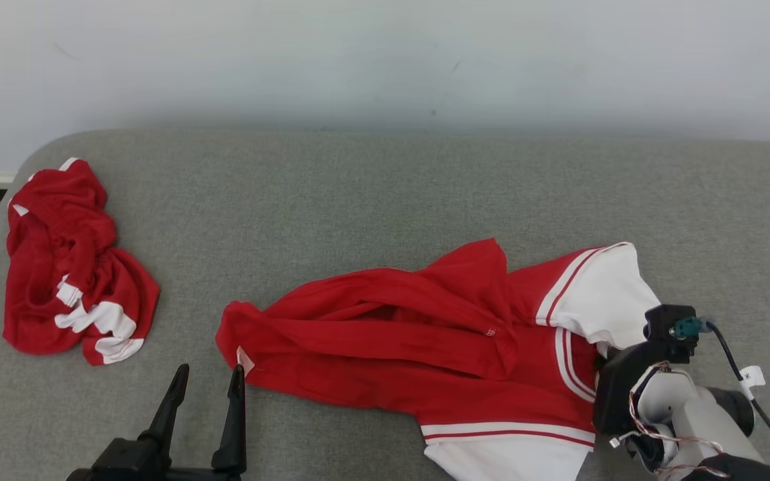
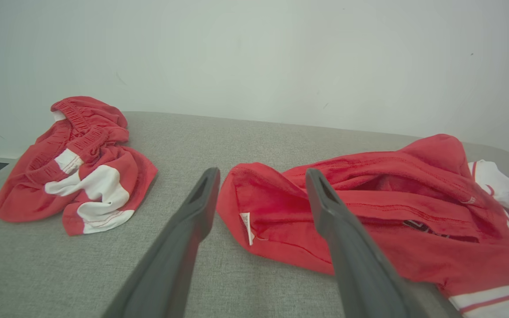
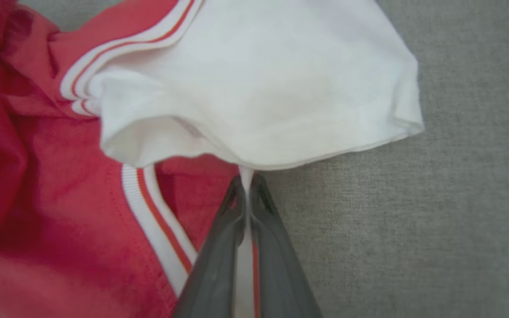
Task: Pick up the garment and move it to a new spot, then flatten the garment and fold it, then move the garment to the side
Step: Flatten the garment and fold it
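garment [image 1: 425, 334]: front-right of bed [image 1: 358, 187], long axis along the front edge, white sleeve [image 3: 259, 88] end pointing right, tagged red end pointing left | right gripper [image 3: 246, 181]: pinched on the neckline trim, at the garment's right end | left gripper [image 1: 210, 369]: spread, empty, just beside the tagged end | judgement: each arm nearest its own end

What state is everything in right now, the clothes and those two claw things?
shirt: rumpled, not folded, lying on the grey surface.
shorts: crumpled in a heap at the left, nothing touching them.
left gripper: open, empty, close to the shirt's red end.
right gripper: shut on white fabric by the shirt's sleeve.
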Motion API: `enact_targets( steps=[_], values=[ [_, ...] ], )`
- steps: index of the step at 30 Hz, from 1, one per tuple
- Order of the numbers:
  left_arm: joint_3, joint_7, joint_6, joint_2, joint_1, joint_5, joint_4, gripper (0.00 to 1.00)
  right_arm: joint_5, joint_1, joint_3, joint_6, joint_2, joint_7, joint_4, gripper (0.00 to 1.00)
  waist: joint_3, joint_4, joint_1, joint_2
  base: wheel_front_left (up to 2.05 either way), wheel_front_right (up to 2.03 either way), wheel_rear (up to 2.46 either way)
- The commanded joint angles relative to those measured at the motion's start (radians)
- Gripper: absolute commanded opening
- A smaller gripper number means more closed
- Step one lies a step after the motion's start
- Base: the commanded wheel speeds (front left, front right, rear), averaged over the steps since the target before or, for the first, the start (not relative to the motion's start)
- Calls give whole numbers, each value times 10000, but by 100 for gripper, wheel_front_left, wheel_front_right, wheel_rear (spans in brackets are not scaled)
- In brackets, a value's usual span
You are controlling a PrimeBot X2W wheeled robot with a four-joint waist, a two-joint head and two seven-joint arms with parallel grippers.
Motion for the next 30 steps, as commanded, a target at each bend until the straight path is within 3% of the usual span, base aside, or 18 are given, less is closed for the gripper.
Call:
enact_targets(
  steps=[1,12,22,27,28,29,30],
  values=[
    [-6,-7,-26,0,-90,19,-58,100,-207,-131,-65,-26,-74,-77,105,0,177,134,0,0,0,0,0],
    [80,-7,-106,-2,-603,93,-731,100,-1130,-2447,-890,-26,-798,-593,225,0,1399,472,0,0,0,0,0],
    [-245,-7,-89,-3,-1250,-57,-1136,100,-2307,-4416,-903,-26,-1674,-1079,739,0,2411,1143,0,0,0,0,0],
    [-370,-7,-4,-3,-1407,-58,-1227,100,-2574,-4854,-1078,-26,-1691,-1701,1248,0,2488,1357,0,0,0,0,0],
    [-386,-7,0,-3,-1418,-61,-1236,100,-2606,-4930,-1101,-26,-1652,-1821,1359,36,2486,1367,0,0,0,0,0],
    [-386,-7,19,-3,-1418,-56,-1238,100,-2629,-4975,-1116,-26,-1621,-1912,1482,99,2479,1363,0,0,0,0,0],
    [-379,-7,52,-2,-1403,-56,-1227,100,-2638,-4996,-1106,-26,-1573,-2006,1607,100,2448,1343,0,0,0,0,0]
  ],
)
